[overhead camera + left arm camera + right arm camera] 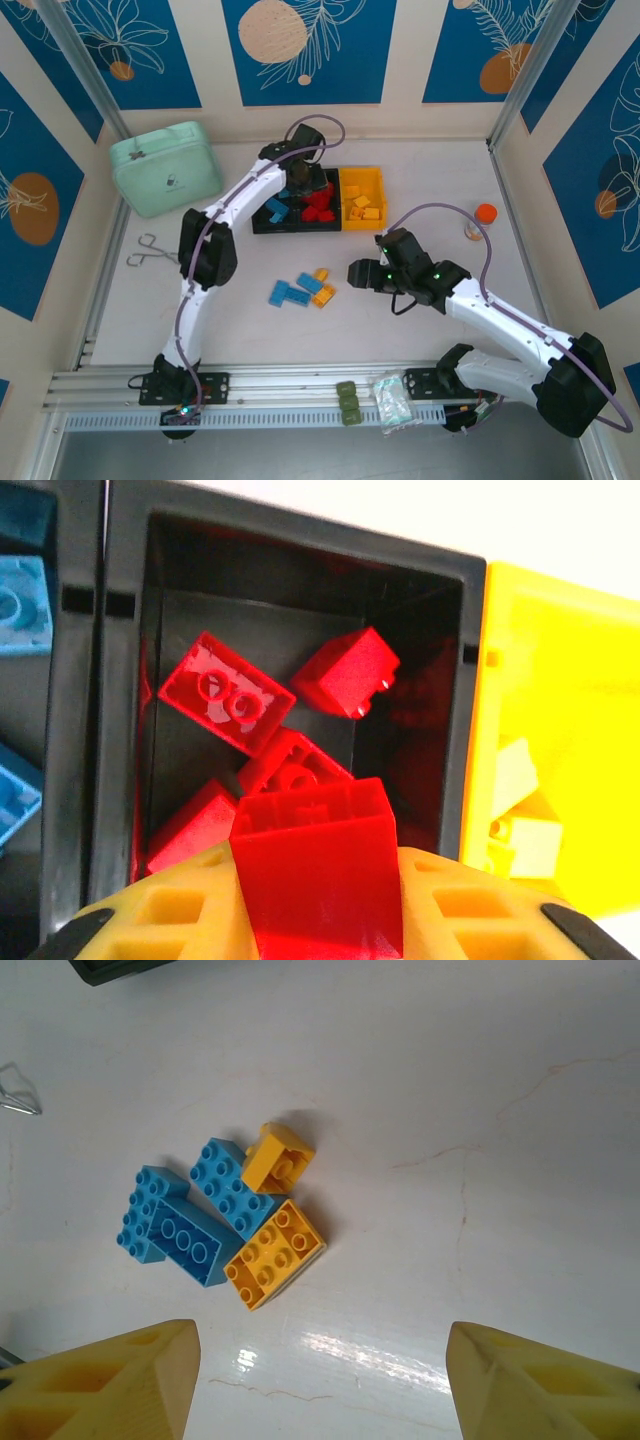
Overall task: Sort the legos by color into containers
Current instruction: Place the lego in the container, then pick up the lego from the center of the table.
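Left pincer (320, 920) pinches a red brick (315, 865) over the bin (300, 550) of reds to match; right pincer (320, 1365) hangs wide open, empty, beside loose bricks (215, 1225).

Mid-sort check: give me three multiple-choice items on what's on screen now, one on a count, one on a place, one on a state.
1. How many yellow bricks are in the loose pile?
A. One B. Two C. Four
2. Where is the left gripper?
A. Over the middle black bin B. Over the loose pile C. Parked at its base
3. What state is the right gripper in?
A. Open, empty B. Shut on a brick C. Shut on nothing

1 B: two yellow ones lie among the blue.
2 A: its camera looks into that bin past the red brick it holds.
3 A: its fingers stand wide apart beside the pile.
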Tool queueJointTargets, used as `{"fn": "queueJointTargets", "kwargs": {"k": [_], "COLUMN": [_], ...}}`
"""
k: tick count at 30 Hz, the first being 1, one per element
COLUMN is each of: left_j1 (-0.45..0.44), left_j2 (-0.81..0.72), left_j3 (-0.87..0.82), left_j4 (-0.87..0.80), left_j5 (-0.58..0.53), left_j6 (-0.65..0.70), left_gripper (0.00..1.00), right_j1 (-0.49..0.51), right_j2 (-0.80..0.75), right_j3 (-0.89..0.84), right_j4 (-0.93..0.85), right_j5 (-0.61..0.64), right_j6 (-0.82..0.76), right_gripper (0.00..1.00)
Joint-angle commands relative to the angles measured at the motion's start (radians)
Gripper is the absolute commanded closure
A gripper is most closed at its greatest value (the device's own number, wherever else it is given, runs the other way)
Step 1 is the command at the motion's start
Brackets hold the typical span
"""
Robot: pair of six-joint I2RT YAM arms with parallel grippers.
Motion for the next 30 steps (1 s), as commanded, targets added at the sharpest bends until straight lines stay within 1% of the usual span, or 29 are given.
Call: {"fn": "queueJointTargets", "kwargs": {"k": [1, 5, 7, 13, 16, 20, 22, 30], "left_j1": [0.026, 0.043, 0.05, 0.062, 0.065, 0.067, 0.067, 0.058], "left_j2": [0.071, 0.147, 0.169, 0.196, 0.2, 0.19, 0.18, 0.097], "left_j3": [0.12, 0.237, 0.266, 0.286, 0.288, 0.292, 0.292, 0.267], "left_j4": [-0.096, -0.12, -0.116, -0.096, -0.083, -0.073, -0.074, -0.108], "left_j5": [-0.046, -0.052, -0.044, -0.031, -0.019, -0.022, -0.029, -0.001], "left_j6": [0.043, 0.062, 0.068, 0.077, 0.079, 0.085, 0.087, 0.127], "left_gripper": [0.68, 0.67, 0.66, 0.63, 0.57, 0.48, 0.45, 0.41], "right_j1": [-0.01, -0.016, -0.017, -0.022, -0.022, -0.022, -0.022, -0.022], "right_j2": [-0.022, -0.022, -0.022, -0.012, -0.007, 0.005, 0.01, 0.022], "right_j3": [-0.011, -0.015, -0.016, -0.017, -0.015, -0.01, -0.008, -0.003], "right_j4": [-0.018, -0.019, -0.021, -0.016, -0.011, -0.009, -0.005, 0.01], "right_j5": [0.004, 0.002, 0.004, 0.001, -0.001, -0.004, -0.006, -0.015], "right_j6": [0.014, 0.015, 0.016, 0.018, 0.018, 0.015, 0.016, 0.014], "right_gripper": [0.34, 0.34, 0.34, 0.34, 0.34, 0.34, 0.34, 0.34]}}
